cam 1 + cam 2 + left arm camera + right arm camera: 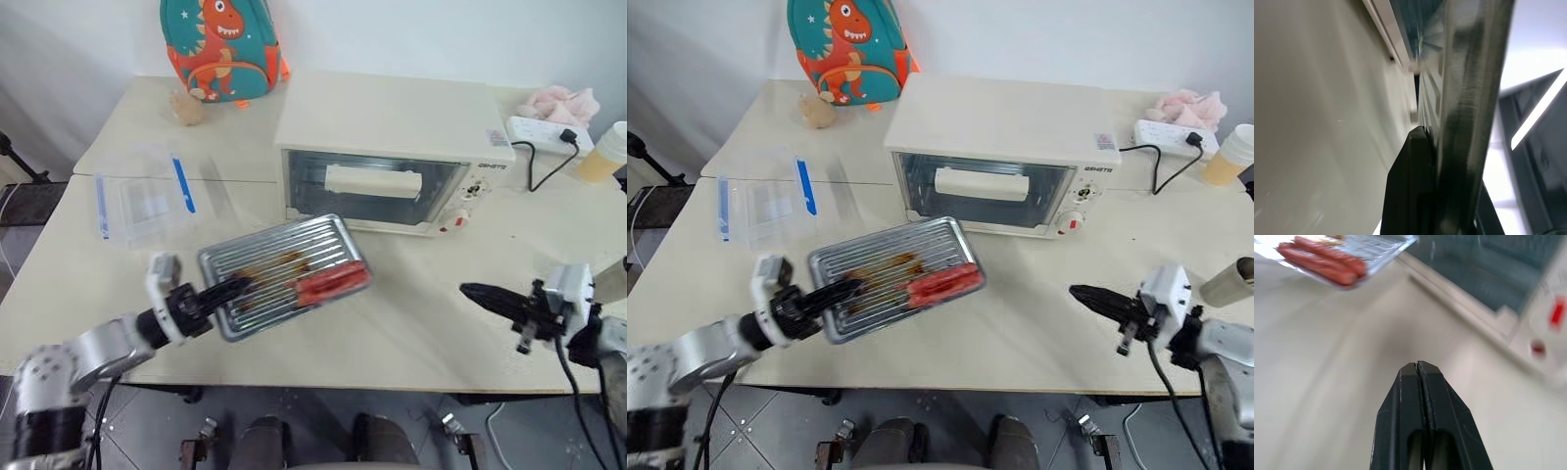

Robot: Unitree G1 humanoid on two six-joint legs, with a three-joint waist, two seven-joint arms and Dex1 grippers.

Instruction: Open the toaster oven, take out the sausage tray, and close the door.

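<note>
1. My left hand (217, 292) is clamped on one edge of the sausage tray (284, 274), which hangs tilted just above the counter (421, 313), in front of the toaster oven (392, 152).
2. Risk: with that tilt, the sausages (333, 282) could roll off the low edge.
3. The door (377, 188) looks shut.
4. My right hand (490, 295) points level toward the tray, fingers together, empty.
</note>
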